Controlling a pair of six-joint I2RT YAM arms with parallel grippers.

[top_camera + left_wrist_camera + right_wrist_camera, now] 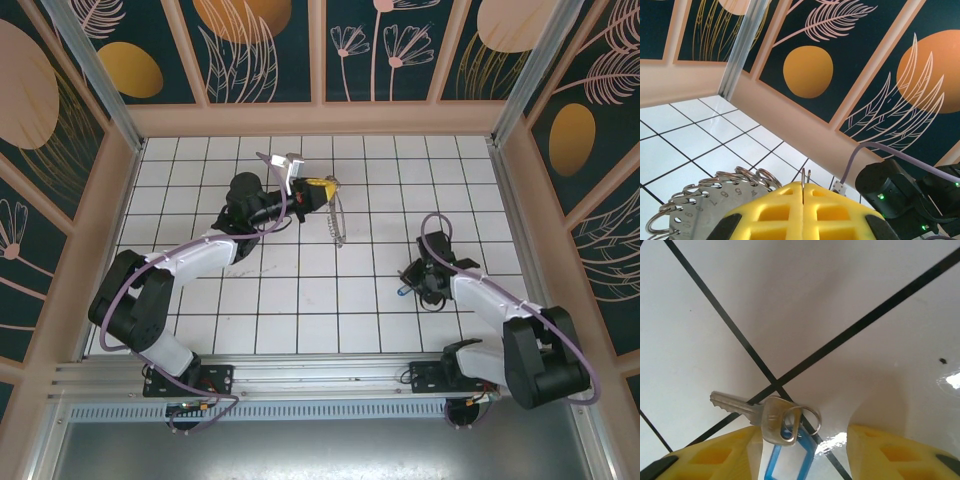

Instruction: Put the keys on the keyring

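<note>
Right gripper (805, 442): jaws released, yellow fingers (710, 455) standing apart on either side of the keys (767, 415), nothing clamped. Keys lie flat on the white tiled floor (840, 300), over a crossing of grout lines. The silver blade points away from the gripper, the head lies just beside one finger, and a blue tag (787, 462) sits between the two. The overhead view places this gripper (414, 280) right of centre, with the keys (402, 291) at its tip.

Left gripper (803, 195), farther out toward the back wall (805, 120): clenched on the keyring (803, 179), a thin wire pinched edge-on between its fingers. A numbered metal disc (700, 210) edged with small rings sits just beside them. From above, the keyring (341, 215) trails from that gripper (303, 190), well apart from the keys.
</note>
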